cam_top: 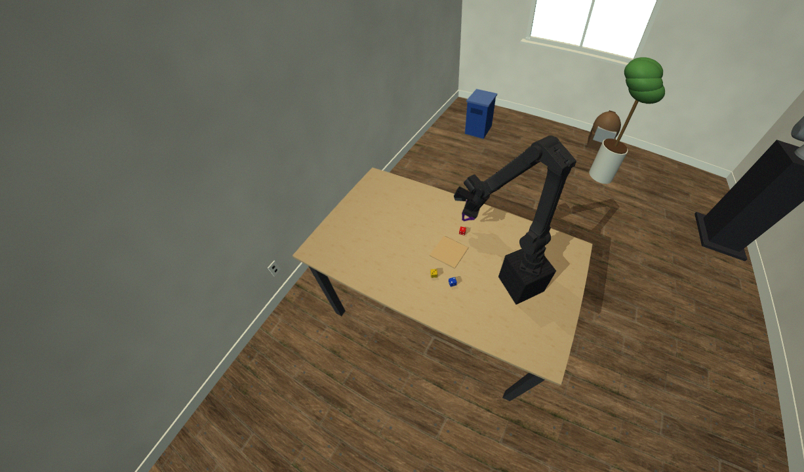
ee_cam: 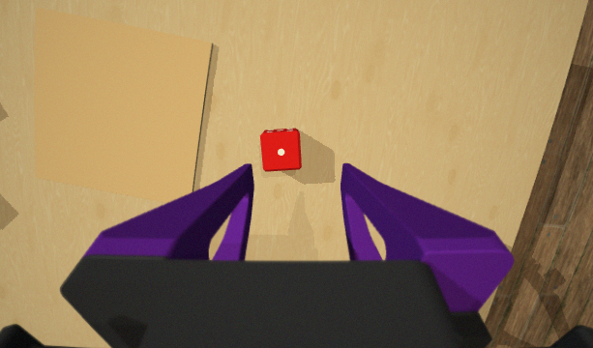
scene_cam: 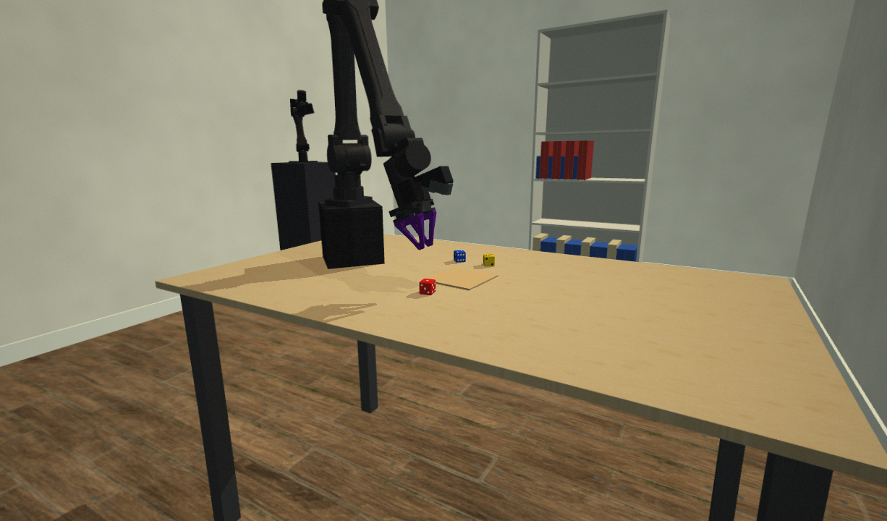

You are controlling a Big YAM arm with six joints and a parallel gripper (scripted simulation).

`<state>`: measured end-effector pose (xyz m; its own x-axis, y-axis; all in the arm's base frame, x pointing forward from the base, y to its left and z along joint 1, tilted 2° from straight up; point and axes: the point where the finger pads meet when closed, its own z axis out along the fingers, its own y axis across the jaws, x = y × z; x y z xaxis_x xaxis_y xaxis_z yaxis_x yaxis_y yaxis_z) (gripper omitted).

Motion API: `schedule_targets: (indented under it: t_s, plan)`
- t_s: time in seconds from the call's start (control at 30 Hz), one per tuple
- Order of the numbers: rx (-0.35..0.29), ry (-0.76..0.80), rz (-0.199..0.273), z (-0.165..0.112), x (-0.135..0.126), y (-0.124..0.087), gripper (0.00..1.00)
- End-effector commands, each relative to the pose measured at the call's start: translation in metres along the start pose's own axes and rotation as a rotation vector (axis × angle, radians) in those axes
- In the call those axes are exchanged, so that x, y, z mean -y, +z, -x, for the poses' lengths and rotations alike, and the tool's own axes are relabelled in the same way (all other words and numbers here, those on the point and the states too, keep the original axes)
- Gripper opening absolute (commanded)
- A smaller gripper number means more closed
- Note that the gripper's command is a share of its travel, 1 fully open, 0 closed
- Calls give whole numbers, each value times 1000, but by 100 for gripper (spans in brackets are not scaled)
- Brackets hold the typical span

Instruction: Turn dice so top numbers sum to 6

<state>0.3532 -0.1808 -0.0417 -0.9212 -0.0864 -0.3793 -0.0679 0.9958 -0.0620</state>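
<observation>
The red die (ee_cam: 281,150) lies on the bare table just right of the tan mat (ee_cam: 119,103), with one pip on top. It also shows in the top view (cam_top: 462,230) and the exterior view (scene_cam: 427,285). My gripper (ee_cam: 297,174) hangs well above the red die, fingers apart and empty; it also shows in the exterior view (scene_cam: 420,236) and the top view (cam_top: 469,217). The yellow die (cam_top: 433,272) and the blue die (cam_top: 452,281) lie on the table off the mat (cam_top: 449,251), on its side away from the red die.
The arm's black base (cam_top: 526,275) stands on the table near the mat. The table's edge and the wood floor (ee_cam: 567,193) are close on the right in the wrist view.
</observation>
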Motion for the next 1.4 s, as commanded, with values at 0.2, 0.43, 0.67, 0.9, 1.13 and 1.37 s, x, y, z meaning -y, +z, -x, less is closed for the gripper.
schedule_targets:
  t_s: [0.2,0.43,0.67,0.9,1.13,1.37]
  plan:
    - [-316,-4,23,36,-1,-5,45]
    - [-328,0,13,41,3,-12,45]
    - [-338,-4,21,32,-1,-11,100]
    - [-361,-16,38,11,-4,3,100]
    - [-310,-67,23,23,3,13,45]
    - [-318,-62,26,16,1,11,45]
